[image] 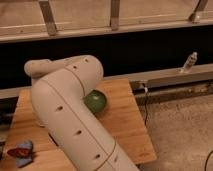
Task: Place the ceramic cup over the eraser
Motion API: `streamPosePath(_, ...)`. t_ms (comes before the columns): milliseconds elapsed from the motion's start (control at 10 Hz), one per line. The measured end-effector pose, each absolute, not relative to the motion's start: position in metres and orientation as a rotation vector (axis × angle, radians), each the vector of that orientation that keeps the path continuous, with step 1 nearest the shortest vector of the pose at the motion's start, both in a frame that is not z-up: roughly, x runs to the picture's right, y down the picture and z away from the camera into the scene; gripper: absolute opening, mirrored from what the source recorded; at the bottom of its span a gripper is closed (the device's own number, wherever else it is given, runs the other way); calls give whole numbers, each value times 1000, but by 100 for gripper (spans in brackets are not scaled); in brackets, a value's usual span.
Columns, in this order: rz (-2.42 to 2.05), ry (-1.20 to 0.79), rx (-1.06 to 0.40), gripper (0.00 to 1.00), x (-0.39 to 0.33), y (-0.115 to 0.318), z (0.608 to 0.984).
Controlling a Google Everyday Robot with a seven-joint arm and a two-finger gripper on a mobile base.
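Note:
My white arm [70, 115] fills the middle of the camera view and covers much of the wooden table [125, 125]. The gripper is out of view, hidden behind the arm. The ceramic cup and the eraser do not show; the arm may be hiding them. A green bowl [96, 101] sits on the table just right of the arm's elbow, partly covered by it.
Blue-and-red flat pieces [20, 152] lie at the table's front left corner. A slim white labelled bottle [189, 62] stands on the metal ledge at the right. A dark wall and window rails run behind the table. Grey floor lies to the right.

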State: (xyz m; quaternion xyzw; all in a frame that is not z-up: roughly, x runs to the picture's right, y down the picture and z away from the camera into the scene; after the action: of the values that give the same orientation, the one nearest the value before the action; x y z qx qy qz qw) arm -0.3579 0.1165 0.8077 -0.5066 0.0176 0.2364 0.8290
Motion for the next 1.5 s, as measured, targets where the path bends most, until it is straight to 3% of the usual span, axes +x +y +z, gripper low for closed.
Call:
streamPosePath(900,684,-14,-931,0,-276,62,777)
streamPosePath(1500,798,-13,-911,0,-212,35,781)
